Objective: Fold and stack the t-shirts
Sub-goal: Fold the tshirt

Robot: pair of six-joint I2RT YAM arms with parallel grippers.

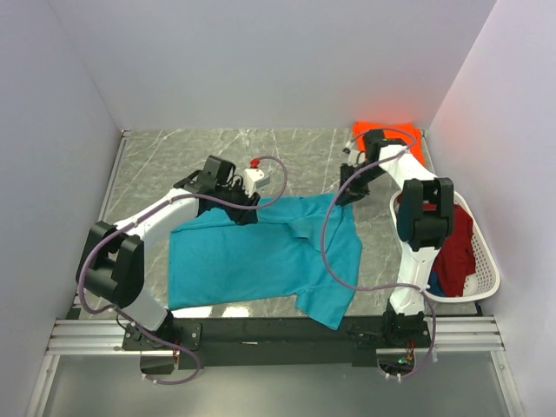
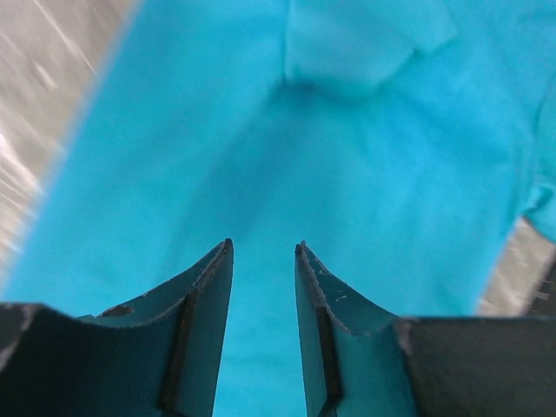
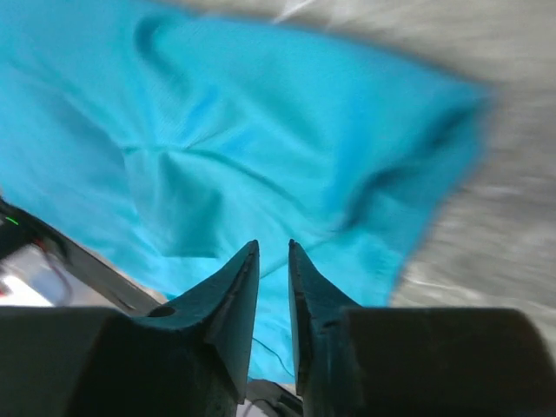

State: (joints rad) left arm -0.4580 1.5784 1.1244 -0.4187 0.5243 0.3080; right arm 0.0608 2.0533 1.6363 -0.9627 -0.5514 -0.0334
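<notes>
A teal t-shirt (image 1: 261, 256) lies spread and partly rumpled on the marble table, one sleeve toward the near right. A bright orange t-shirt (image 1: 382, 135) lies at the back right. My left gripper (image 1: 245, 213) hovers over the teal shirt's far edge. In the left wrist view it (image 2: 263, 248) is open and empty above teal cloth (image 2: 347, 156). My right gripper (image 1: 347, 193) is at the shirt's far right corner. In the right wrist view it (image 3: 274, 248) is narrowly open and empty over creased teal cloth (image 3: 261, 130).
A white laundry basket (image 1: 488, 252) stands at the right edge, holding a dark red shirt (image 1: 453, 248) and a blue one (image 1: 434, 282). Grey walls close the back and both sides. A black rail (image 1: 278, 330) runs along the near edge.
</notes>
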